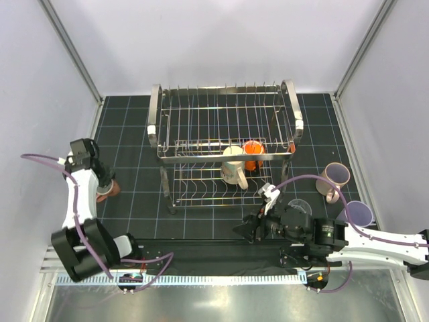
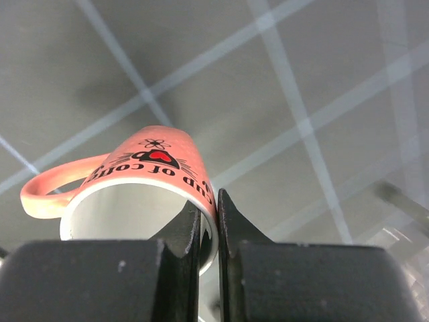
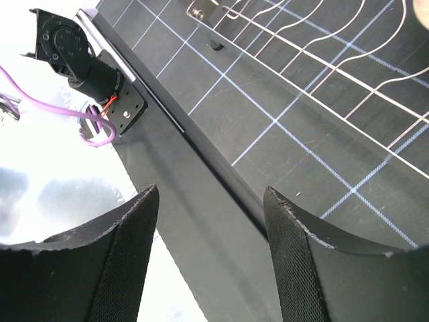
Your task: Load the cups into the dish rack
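Observation:
The chrome dish rack stands at the middle back of the mat. A cream mug and a small orange cup sit in its lower tier. My left gripper at the far left is shut on the rim of the salmon-pink mug, one finger inside and one outside, held over the mat. My right gripper is open and empty, low near the mat's front edge. A beige-pink mug, a lavender tumbler and a clear glass tumbler stand at the right.
White walls close in the left, right and back sides. A black rail runs along the front edge between the arm bases. The rack's lower wires show at the top of the right wrist view, with the left arm's base at its far left.

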Available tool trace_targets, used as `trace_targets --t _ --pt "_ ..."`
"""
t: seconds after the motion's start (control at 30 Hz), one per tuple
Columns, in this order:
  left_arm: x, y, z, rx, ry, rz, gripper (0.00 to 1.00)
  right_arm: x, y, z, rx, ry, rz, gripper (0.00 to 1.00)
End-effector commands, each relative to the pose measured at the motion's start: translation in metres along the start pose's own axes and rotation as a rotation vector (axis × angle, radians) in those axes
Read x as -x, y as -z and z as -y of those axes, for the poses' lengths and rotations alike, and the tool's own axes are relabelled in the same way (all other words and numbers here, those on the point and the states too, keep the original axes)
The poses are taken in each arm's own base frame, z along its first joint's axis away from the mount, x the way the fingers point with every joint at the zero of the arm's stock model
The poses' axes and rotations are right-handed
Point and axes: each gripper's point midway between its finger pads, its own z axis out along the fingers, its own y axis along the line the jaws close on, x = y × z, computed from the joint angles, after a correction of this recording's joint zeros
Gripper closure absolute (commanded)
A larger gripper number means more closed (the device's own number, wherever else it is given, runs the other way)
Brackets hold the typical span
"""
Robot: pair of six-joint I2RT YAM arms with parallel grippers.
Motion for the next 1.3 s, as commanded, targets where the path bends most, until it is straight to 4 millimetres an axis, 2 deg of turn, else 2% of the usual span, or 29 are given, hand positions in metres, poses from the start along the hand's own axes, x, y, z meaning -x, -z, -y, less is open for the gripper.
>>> trace_targets --t 0.0,0.03,0.07,0.13,0.17,0.27,0.3,0.4,0.43,0.53,0.77,0.9,0.93,1.0,1.03,1.1,1.13,1.2,1.23,1.27 --pt "0.028 0.066 0.054 -0.247 0.044 0.129 1.00 0.018 0.005 -0.005 -0.001 0.024 0.044 0.34" --pt "0.033 0.082 0.063 -0.277 0.079 0.148 1.00 0.018 0.006 -0.004 -0.006 0.031 0.043 0.34" --pt "0.045 0.113 0.078 -0.334 0.081 0.192 1.00 0.017 0.006 -0.004 -0.008 0.040 0.038 0.34" --pt "0.060 0.155 0.091 -0.422 0.112 0.257 1.00 0.020 0.008 -0.004 -0.012 0.049 0.041 0.33" --pt "0.069 0.187 0.102 -0.487 0.116 0.298 1.00 0.021 0.008 -0.004 -0.012 0.050 0.041 0.33" --pt "0.075 0.242 0.118 -0.632 0.125 0.330 1.00 0.024 0.010 -0.006 -0.001 0.055 0.056 0.32" --pt "0.072 0.273 0.131 -0.740 0.101 0.324 1.00 0.026 0.010 -0.007 0.002 0.054 0.065 0.32" --pt "0.057 0.322 0.151 -0.955 0.081 0.263 1.00 0.031 0.012 -0.009 0.012 0.066 0.080 0.32" --pt "0.045 0.346 0.162 -1.079 0.044 0.211 1.00 0.034 0.013 -0.011 0.017 0.072 0.083 0.32" --pt "0.023 0.393 0.169 -1.250 0.007 0.156 0.99 0.040 0.017 -0.015 0.029 0.107 0.095 0.32" --pt "-0.020 0.497 0.154 -1.656 -0.057 0.015 1.00 0.064 0.025 -0.042 0.129 0.197 0.130 0.31" --pt "-0.038 0.539 0.138 -1.815 -0.086 -0.080 1.00 0.078 0.029 -0.060 0.186 0.276 0.134 0.31" --pt "-0.047 0.550 0.132 -1.853 -0.087 -0.161 1.00 0.087 0.031 -0.067 0.201 0.284 0.148 0.31" --pt "-0.053 0.555 0.126 -1.868 -0.077 -0.222 0.99 0.091 0.031 -0.078 0.237 0.323 0.137 0.31" --pt "-0.058 0.560 0.118 -1.887 -0.074 -0.252 1.00 0.104 0.035 -0.088 0.265 0.358 0.169 0.31" --pt "-0.065 0.566 0.111 -1.935 -0.020 -0.397 0.99 0.113 0.035 -0.101 0.299 0.401 0.179 0.29" --pt "-0.069 0.571 0.102 -1.963 -0.001 -0.461 1.00 0.132 0.043 -0.116 0.343 0.446 0.235 0.28" --pt "-0.071 0.578 0.092 -1.989 0.057 -0.589 1.00 0.145 0.048 -0.135 0.407 0.500 0.264 0.26" --pt "-0.076 0.577 0.090 -1.995 0.051 -0.631 1.00 0.163 0.051 -0.149 0.428 0.522 0.300 0.26" --pt "-0.079 0.577 0.087 -1.991 0.049 -0.660 1.00 0.170 0.053 -0.158 0.457 0.578 0.317 0.25"
